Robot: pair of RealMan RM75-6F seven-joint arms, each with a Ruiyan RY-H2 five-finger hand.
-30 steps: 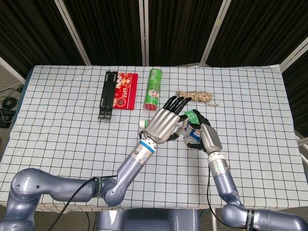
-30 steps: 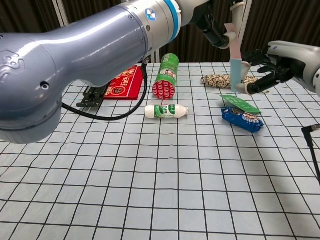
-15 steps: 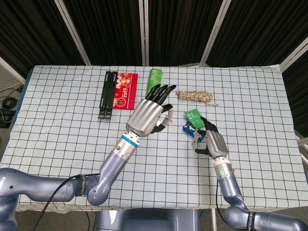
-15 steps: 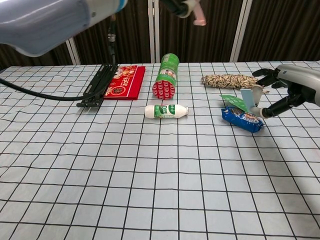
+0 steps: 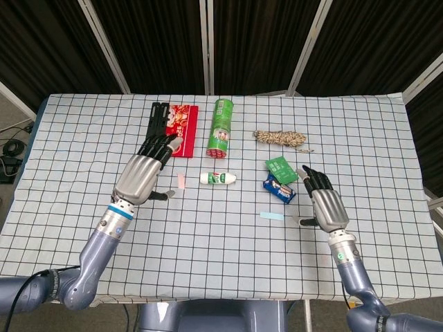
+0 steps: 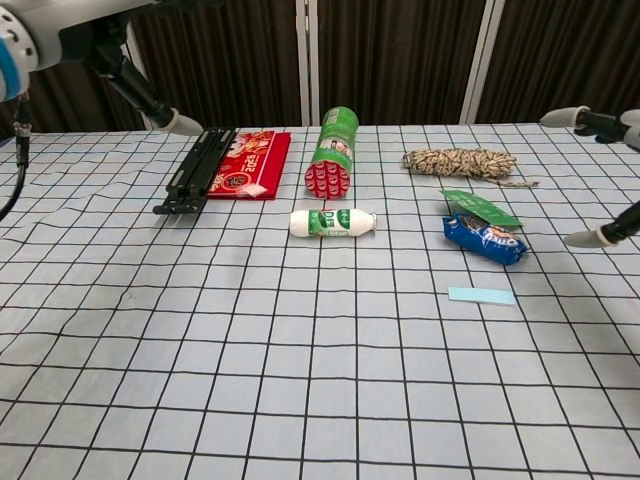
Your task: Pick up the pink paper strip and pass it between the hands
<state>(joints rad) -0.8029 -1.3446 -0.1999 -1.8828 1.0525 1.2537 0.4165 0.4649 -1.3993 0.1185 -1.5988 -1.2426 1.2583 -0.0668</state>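
The pink paper strip (image 5: 181,181) shows just right of my left hand (image 5: 142,174), touching neither hand. I cannot tell whether it lies on the cloth or hangs in the air. My left hand hovers over the table's left middle with its fingers spread and nothing in them; the chest view catches only its wrist and part of the hand. A light blue paper strip (image 5: 273,216) (image 6: 481,295) lies flat on the cloth. To its right my right hand (image 5: 325,206) is open and empty, with only fingertips (image 6: 590,239) at the chest view's edge.
A small white bottle (image 5: 218,178) lies at the centre, with a green can (image 5: 221,127) behind it. A red packet (image 5: 180,130) and a black folded stand (image 5: 156,135) are at the back left. A rope coil (image 5: 279,137), a green card (image 5: 280,168) and a blue snack pack (image 5: 279,189) are right of centre.
My left hand swung left from the centre and let go of the pink strip. My right hand drew back right; the blue strip it held now lies on the cloth.
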